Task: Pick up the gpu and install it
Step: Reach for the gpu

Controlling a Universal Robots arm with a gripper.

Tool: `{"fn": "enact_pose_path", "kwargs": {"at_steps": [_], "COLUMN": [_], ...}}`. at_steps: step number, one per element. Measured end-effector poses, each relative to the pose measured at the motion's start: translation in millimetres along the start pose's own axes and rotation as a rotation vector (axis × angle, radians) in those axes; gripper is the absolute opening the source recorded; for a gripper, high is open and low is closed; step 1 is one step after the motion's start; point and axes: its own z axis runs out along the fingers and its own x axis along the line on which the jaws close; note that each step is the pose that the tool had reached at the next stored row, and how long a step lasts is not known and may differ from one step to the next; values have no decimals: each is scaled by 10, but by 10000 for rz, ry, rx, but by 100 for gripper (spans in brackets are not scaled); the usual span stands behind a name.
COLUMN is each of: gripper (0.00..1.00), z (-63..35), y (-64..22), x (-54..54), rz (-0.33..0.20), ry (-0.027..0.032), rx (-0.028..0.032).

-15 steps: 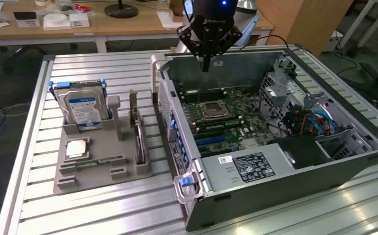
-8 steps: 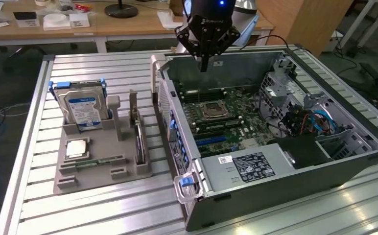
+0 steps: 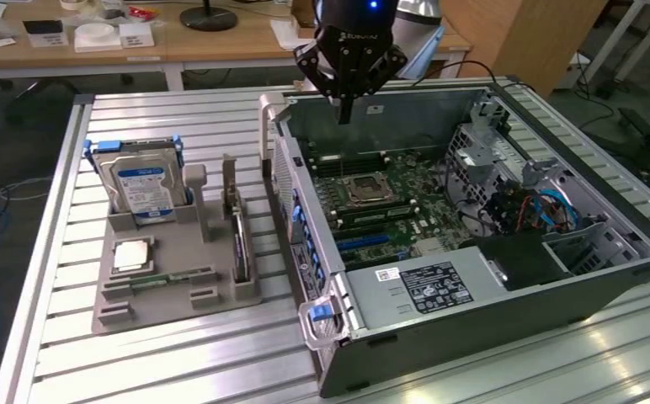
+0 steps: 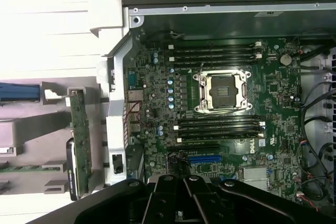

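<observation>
Closest to you is the tool (image 4: 184, 192), its two dark fingers pressed together with nothing between them. It hangs in the air above the open computer case (image 3: 471, 320), fingertips pointing down. Directly below it lies the green motherboard (image 4: 157, 103). The blue expansion slot (image 4: 205, 158) sits almost under the fingertips, and the bare CPU socket (image 4: 223, 92) with its silvery frame lies a little farther out. Black memory slots run on both sides of that socket.

Look out to the side of the tool, past the case wall, and you will find the gray holder (image 3: 179, 286) resting on the slatted metal surface (image 3: 134, 362). The gpu (image 4: 81, 140) stands on edge in that holder, on the side nearest the case. It is well apart from the tool and untouched. Farther from the tool in the same holder, a silver hard drive (image 3: 143, 189) with a blue-and-white label stands upright. A square processor chip (image 3: 132, 255) lies flat beside it, and a narrow green memory stick (image 3: 173, 276) lies flat near that.
</observation>
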Motion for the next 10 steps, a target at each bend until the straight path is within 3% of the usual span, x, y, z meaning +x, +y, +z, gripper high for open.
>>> {"fn": "enact_pose_path", "kwargs": {"at_steps": [10], "gripper": [11], "z": [-2], "y": [-6], "x": [80], "rz": [0], "ry": [1], "rx": [0]}}
